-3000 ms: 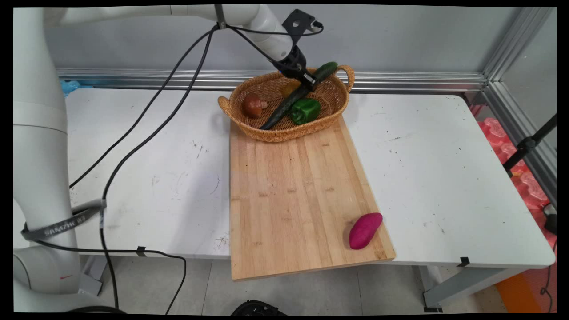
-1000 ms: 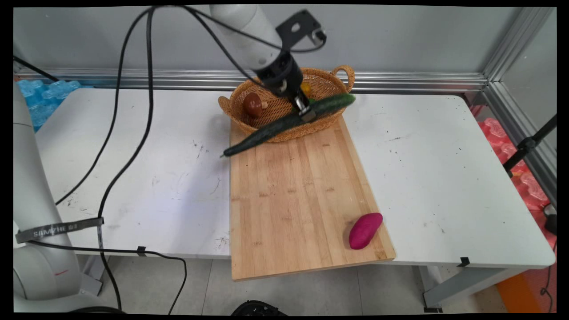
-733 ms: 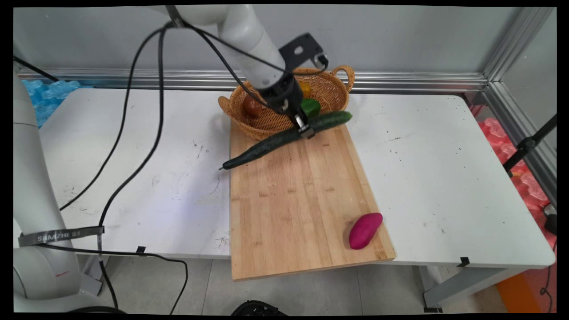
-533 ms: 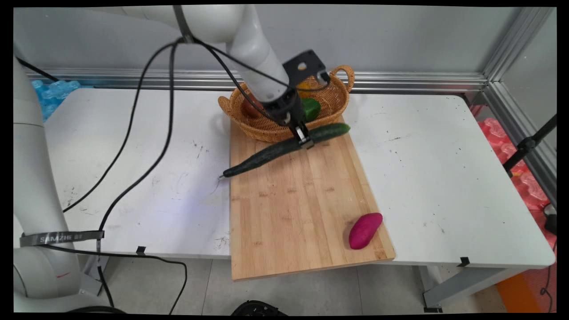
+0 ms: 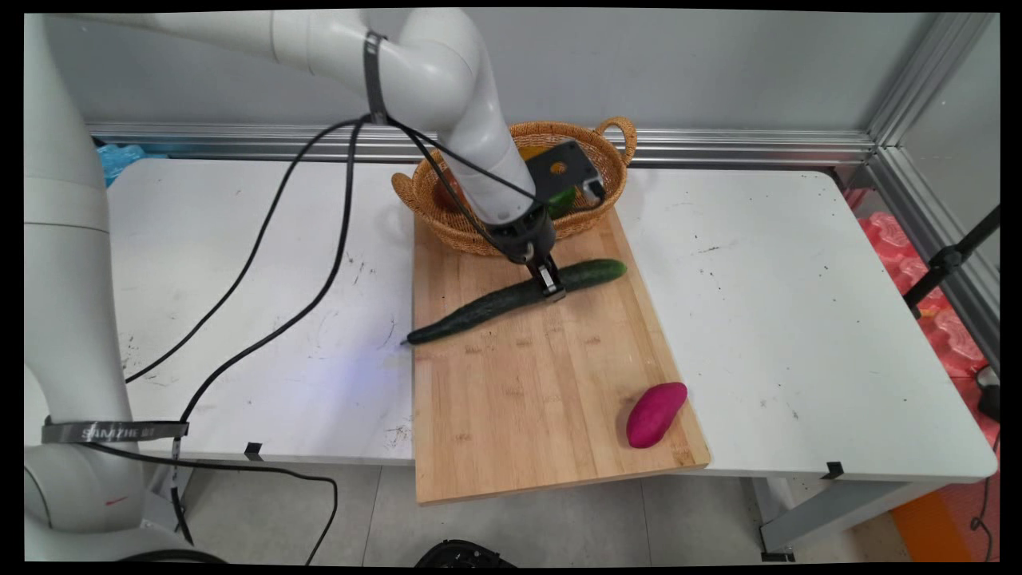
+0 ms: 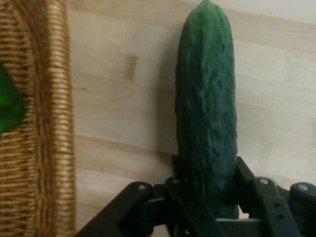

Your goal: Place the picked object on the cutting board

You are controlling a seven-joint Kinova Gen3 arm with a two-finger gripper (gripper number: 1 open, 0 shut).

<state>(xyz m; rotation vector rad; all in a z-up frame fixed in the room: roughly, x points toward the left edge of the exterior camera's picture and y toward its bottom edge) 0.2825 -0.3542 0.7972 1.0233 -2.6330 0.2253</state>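
Your hand [image 5: 552,288] is clamped on a long dark-green cucumber [image 5: 511,299], gripping it right of its middle — in the hand view the fingers [image 6: 180,185] press against both sides of the cucumber [image 6: 207,108]. The cucumber lies slantwise across the upper part of the wooden cutting board [image 5: 543,375] at centre frame, its thick end toward the upper right and its thin stem end just past the board's left edge, over the white surface [image 5: 798,303]; whether it rests on the board or hangs just above it you cannot tell. Wicker basket [image 5: 455,220] — at the board's far end, upper centre of the frame, partly hidden by the arm, with a green pepper [image 5: 563,200] showing inside; the basket's woven wall [image 6: 49,123] fills the left of the hand view. Purple sweet potato [image 5: 655,414] — lower right of the board near its corner, well apart from the hand.
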